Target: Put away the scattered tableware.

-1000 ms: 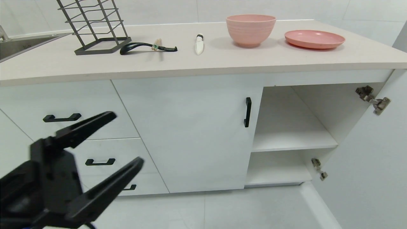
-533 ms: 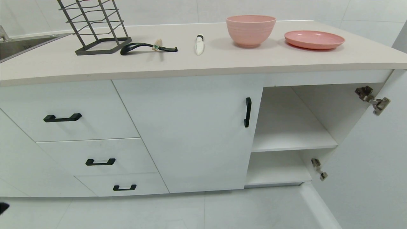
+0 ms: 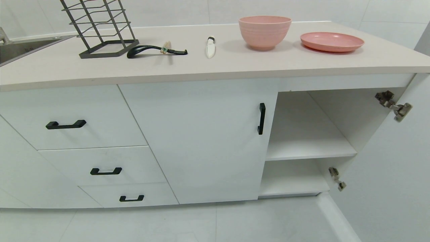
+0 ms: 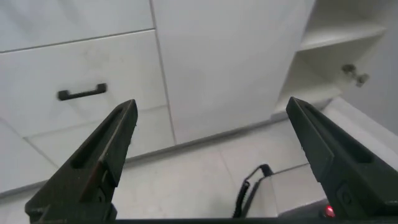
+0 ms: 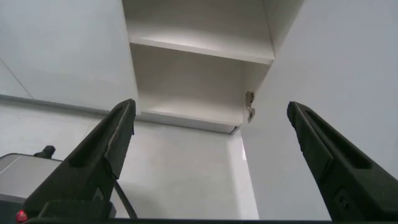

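Note:
On the beige countertop (image 3: 235, 64) lie a pink bowl (image 3: 264, 32), a pink plate (image 3: 332, 41), a white knife with a black band (image 3: 210, 47), a black ladle (image 3: 147, 50) and a short wooden item (image 3: 167, 48) crossing its handle. My left gripper (image 4: 211, 112) is open, low before the drawers, with nothing between its fingers. My right gripper (image 5: 208, 109) is open too, low in front of the open cupboard's lower shelf (image 5: 186, 87).
A black wire rack (image 3: 100, 30) stands at the counter's back left beside a sink (image 3: 23, 47). Below are three drawers with black handles (image 3: 66, 124), a shut door (image 3: 261, 118), and an open cupboard (image 3: 302, 141) with its door (image 3: 396, 161) swung out right.
My left gripper, open in the lower left of the head view a second ago, has dropped out of that view. The tableware has not moved.

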You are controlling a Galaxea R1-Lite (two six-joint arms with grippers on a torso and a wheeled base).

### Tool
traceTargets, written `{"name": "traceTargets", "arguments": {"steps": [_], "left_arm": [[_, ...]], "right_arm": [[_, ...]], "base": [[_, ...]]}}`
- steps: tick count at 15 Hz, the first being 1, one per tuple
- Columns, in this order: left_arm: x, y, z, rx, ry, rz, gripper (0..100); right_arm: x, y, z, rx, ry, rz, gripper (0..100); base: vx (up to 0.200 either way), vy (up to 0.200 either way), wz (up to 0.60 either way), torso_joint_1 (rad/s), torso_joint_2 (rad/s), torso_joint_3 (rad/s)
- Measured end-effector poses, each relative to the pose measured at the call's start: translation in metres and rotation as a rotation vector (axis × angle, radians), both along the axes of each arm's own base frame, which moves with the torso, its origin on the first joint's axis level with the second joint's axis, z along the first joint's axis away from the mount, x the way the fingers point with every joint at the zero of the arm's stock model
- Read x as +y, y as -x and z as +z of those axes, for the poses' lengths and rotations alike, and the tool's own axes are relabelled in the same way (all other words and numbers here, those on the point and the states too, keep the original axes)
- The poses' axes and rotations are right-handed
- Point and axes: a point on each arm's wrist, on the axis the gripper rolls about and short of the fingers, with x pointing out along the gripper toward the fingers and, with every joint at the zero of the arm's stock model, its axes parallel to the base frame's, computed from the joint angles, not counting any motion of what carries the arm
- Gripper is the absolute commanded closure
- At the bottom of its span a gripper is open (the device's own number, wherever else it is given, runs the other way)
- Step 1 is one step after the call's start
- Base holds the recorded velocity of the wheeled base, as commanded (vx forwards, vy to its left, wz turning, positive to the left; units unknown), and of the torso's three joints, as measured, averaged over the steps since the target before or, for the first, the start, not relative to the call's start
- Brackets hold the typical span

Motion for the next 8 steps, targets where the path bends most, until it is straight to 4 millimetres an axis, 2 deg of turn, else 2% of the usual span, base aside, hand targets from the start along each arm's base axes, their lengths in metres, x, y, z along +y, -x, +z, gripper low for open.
{"name": "traceTargets", "arguments": {"steps": [2,5,8], "left_arm": [[0.0052,0.0001,-0.003,0.015,0.007,0.237,0],[0.0054,0.0003,-0.0053,0.032,0.034,0.246,0],[0.0054,0.0003,-0.0052,0.032,0.053,0.243,0]], "right_arm": [[-0.0014,0.0,-0.0015,0.016,-0.022,-0.066,0],[-0.0033,0.0002,-0.0039,0.041,-0.128,-0.157,0],[-0.0034,0.0002,-0.0041,0.042,-0.132,-0.163,0]], "base": [[0.0,0.0,0.0,0.0,0.0,0.0],[0.0,0.0,0.0,0.0,0.0,0.0],[0.0,0.0,0.0,0.0,0.0,0.0]]}}
